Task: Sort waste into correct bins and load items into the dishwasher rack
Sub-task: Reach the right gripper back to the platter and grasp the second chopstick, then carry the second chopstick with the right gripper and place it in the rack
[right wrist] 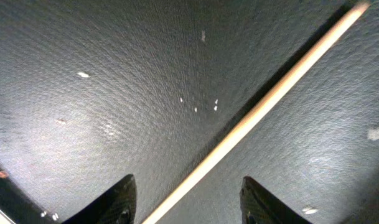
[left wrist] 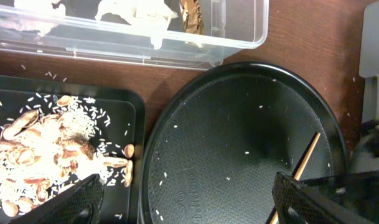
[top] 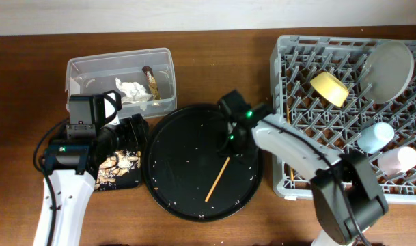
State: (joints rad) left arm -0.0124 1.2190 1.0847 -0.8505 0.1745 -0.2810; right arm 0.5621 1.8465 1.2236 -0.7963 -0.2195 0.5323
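**Step in hand.** The pickup of the loose wooden chopstick is judged to be under way. The right hand is being held released, fingers spread, low over the round black tray. The chopstick is lying flat directly beneath this hand and crossing diagonally between its fingers. No contact is being shown.

**Next move.** A short descent and a closing across the shaft are being called for, then a carry to the dishwasher rack at this hand's right. The stick is thin, round and smooth on a finely pebbled surface, so slipping or rolling is being rated the main risk.

**Rack.** The pale matte plate, yellow bowl, light-blue cup and pink cup are being held among the grey pegs.

**Waste.** The left hand is also being held released, over the counter gap between the two black trays. Crumbly beige food scraps are lying in the shallow rectangular tray below and left of it. Ahead of it, crumpled tissues and the brown wrapper stick are sitting in the clear tub.
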